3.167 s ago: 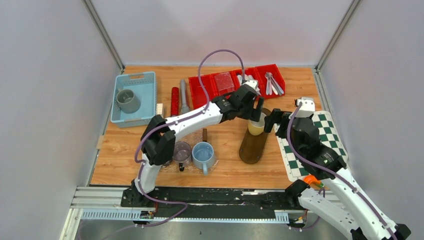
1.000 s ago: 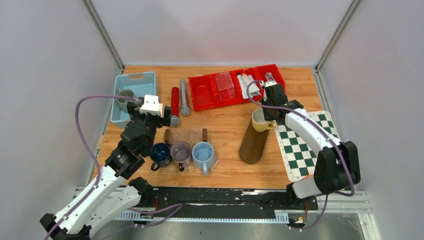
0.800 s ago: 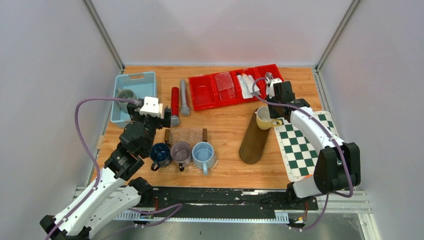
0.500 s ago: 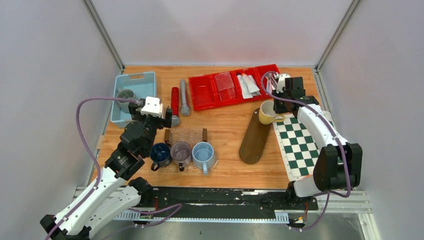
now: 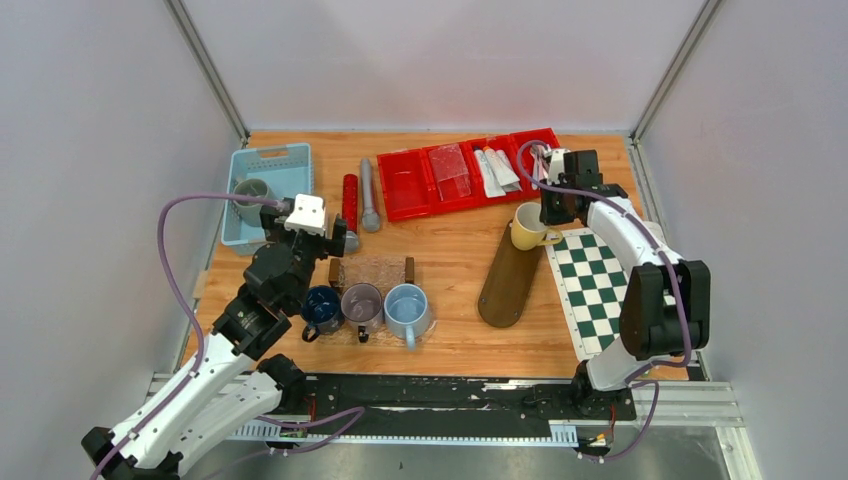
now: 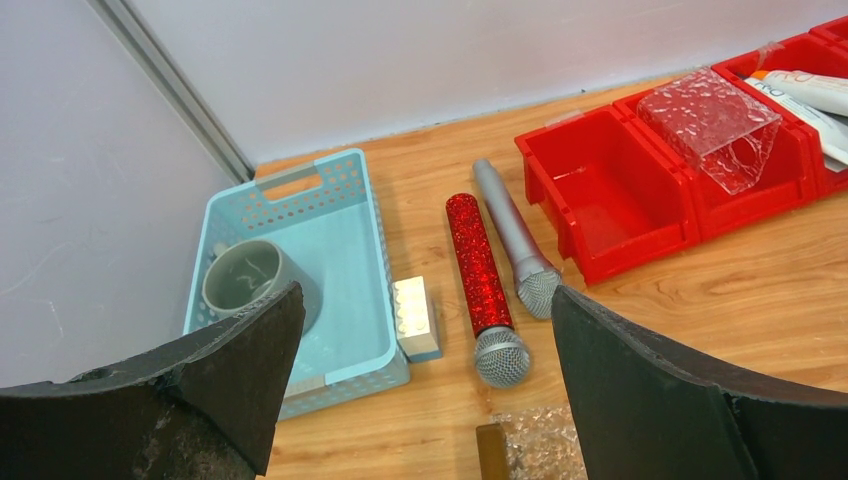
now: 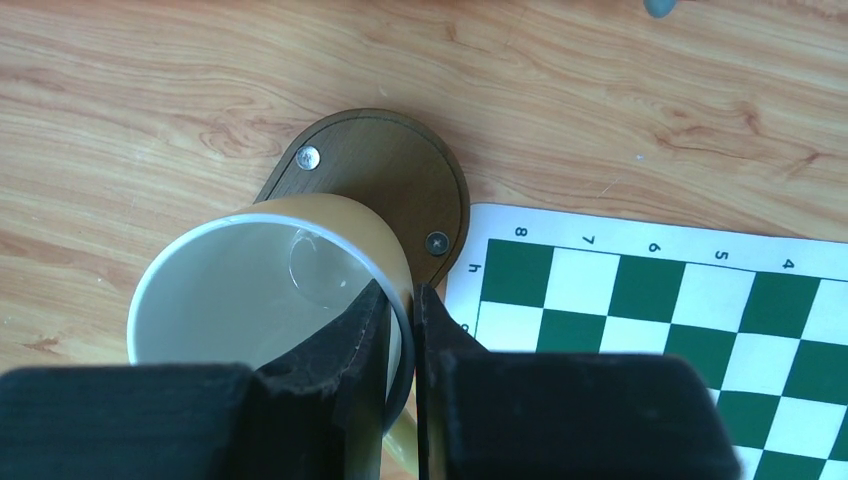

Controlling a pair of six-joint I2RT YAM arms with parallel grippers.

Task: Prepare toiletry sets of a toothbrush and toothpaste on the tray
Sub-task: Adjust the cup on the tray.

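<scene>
**Plain box booth, wood table, flat light**

Room is basically a three-sided box; a plain pale grey-white back wall (image 5: 440, 60) stands well beyond both the left pincer (image 5: 337, 238) and the right pincer (image 5: 548, 212), with a faint pinkish tint low down; a matching left wall (image 5: 90, 200) runs outboard of the left pincer, and a right wall (image 5: 760, 150) outboard of the right one; slim metal corner posts (image 5: 205, 65) slant up where the walls meet, on the far side of the pincers; under both pincers is a table (image 5: 450, 270) of light wood with clear grain; nearer than the pincers, a metal rail (image 5: 175, 385) runs along the table's near edge; light is soft and even, shadows faint.
</scene>
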